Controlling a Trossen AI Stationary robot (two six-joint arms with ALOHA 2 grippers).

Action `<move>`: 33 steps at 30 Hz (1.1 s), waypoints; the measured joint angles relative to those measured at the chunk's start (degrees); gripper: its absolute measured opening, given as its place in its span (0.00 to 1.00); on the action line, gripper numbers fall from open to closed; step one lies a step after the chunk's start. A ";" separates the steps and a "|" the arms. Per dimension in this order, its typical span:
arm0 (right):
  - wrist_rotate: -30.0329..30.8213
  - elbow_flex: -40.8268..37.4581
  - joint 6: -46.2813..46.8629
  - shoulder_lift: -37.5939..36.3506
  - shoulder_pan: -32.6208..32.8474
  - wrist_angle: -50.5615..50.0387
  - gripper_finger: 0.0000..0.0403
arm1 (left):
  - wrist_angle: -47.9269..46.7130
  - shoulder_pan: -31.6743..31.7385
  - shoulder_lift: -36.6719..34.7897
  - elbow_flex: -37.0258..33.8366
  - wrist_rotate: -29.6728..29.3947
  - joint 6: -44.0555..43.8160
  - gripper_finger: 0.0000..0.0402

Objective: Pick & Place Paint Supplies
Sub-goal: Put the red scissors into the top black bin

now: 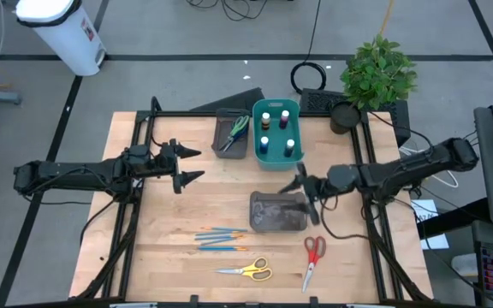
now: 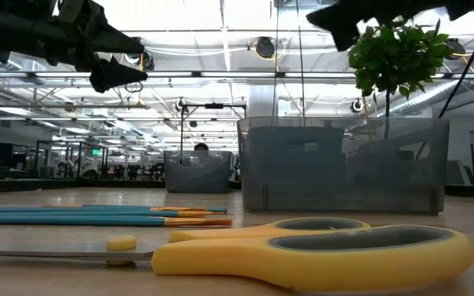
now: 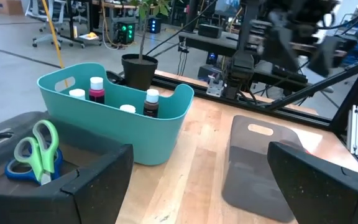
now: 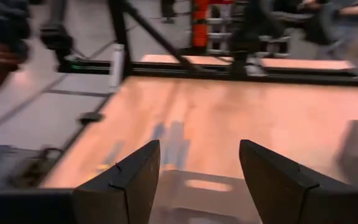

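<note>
Teal bin, grey tray — yellow scissors, red scissors.

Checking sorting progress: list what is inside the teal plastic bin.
The teal plastic bin holds small paint bottles standing upright, four in the high view. Its floor beneath them stays hidden.

Teal bin between dark tray and potted plant; second tray nearer mid-table.

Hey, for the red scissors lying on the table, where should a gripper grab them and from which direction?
Judging from the high view, grip the red scissors at the pivot, where the red handles meet the blades. They lie flat and closed, narrowest there, so come straight down from above with the jaws across the width. The right gripper is the nearer one, above the dark grey tray.
</note>
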 joint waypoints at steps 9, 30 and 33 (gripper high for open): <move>-11.82 0.00 13.26 0.00 11.06 -0.43 0.53 | 0.00 0.00 0.00 0.00 0.00 -0.61 0.94; -5.11 0.02 69.38 0.77 18.50 -48.69 0.42 | 0.05 -0.01 0.00 0.00 0.00 -1.84 0.94; -4.94 0.02 64.87 2.58 18.53 -46.16 0.42 | 0.05 -0.02 0.00 0.00 0.00 -1.84 0.94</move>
